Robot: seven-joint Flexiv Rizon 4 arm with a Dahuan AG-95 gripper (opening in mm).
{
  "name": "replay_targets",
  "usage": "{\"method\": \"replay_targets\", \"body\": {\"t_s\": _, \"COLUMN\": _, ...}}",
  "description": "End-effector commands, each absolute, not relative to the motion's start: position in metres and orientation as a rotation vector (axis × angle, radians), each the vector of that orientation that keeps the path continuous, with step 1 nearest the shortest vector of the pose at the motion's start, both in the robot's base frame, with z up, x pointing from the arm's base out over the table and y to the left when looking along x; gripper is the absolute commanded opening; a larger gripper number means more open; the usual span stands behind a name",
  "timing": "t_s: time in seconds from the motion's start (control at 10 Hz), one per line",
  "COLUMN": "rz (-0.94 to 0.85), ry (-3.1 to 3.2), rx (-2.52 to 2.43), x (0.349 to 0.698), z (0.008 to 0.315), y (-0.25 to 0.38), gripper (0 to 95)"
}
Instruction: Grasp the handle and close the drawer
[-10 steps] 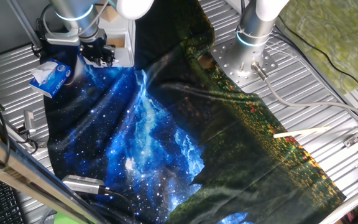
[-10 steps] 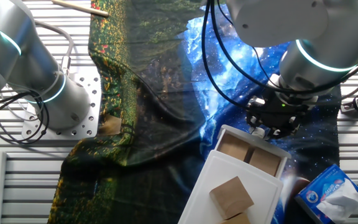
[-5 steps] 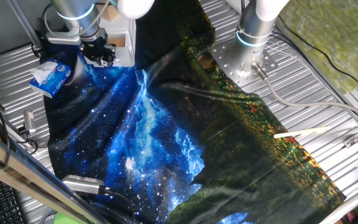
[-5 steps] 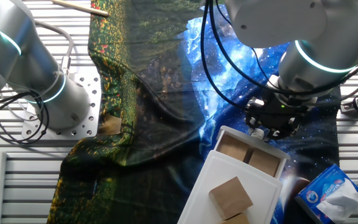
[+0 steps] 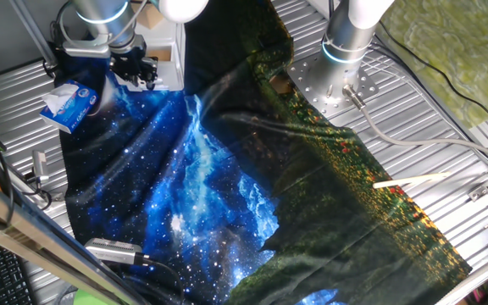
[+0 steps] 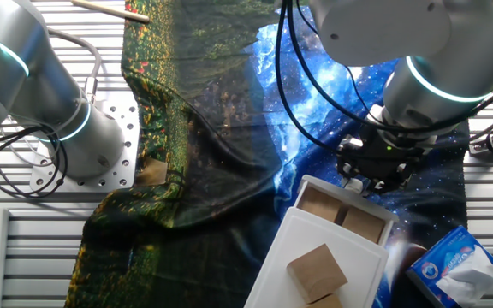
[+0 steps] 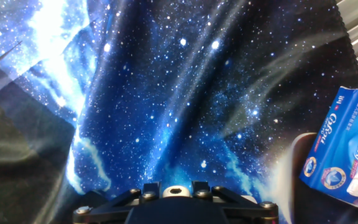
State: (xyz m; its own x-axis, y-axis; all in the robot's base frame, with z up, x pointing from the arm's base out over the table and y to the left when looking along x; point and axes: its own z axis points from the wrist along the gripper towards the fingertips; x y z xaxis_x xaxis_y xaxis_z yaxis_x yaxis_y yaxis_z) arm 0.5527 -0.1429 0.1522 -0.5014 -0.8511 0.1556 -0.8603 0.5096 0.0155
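The drawer (image 6: pixel 342 214) is a small white box with a tan-brown inside, pulled partly out of a white cabinet (image 6: pixel 315 248); it also shows in one fixed view (image 5: pixel 164 56). My gripper (image 6: pixel 369 171) is right at the drawer's front, low over the starry blue cloth. In the hand view the small round white handle (image 7: pixel 176 192) sits between my two dark fingers (image 7: pixel 149 189), so the gripper (image 7: pixel 176 190) is shut on it. In one fixed view the gripper (image 5: pixel 136 69) is at the far left, beside the drawer.
A blue-and-white tissue packet (image 5: pixel 69 103) (image 6: pixel 452 267) (image 7: pixel 345 149) lies close to the gripper. Wooden blocks (image 6: pixel 317 267) sit on the cabinet top. A second arm's base (image 5: pixel 339 74) (image 6: pixel 84 137) stands on the metal table. A wooden stick (image 5: pixel 413 180) lies on the cloth's edge.
The gripper with the handle has shifted slightly toward the cabinet, and the drawer has gone in a little.
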Motion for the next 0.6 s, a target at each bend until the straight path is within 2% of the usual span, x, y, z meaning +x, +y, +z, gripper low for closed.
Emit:
{"method": "replay_targets", "body": {"t_s": 0.1, "rz": 0.099, "ry": -2.604, "rx": 1.485, "x": 0.5518, "z": 0.1519, "y": -0.1435, "gripper": 0.0}}
{"method": "replay_targets", "body": {"t_s": 0.6, "rz": 0.109, "ry": -2.607, "rx": 1.491, "x": 0.5453, "z": 0.1482, "y": -0.1458, "gripper": 0.0}}
